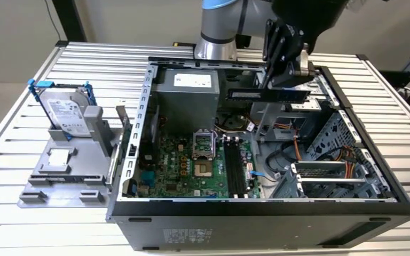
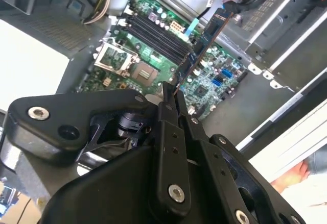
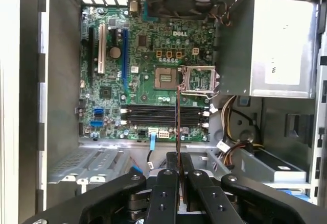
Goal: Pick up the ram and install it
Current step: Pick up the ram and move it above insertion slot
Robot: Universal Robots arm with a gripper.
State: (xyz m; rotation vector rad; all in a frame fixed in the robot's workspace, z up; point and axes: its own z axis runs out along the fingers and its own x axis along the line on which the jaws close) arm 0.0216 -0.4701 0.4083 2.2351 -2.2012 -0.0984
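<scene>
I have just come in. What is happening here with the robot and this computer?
The arm's gripper is shut on the ram and holds it in the air over the open computer case. The black memory slots on the motherboard below look empty, so the ram is picked up but not yet installed.

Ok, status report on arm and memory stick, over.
Gripper shut on long thin dark-chipped ram stick. Stick held above open dark computer case, not seated. Black motherboard slots look unobstructed.
</scene>
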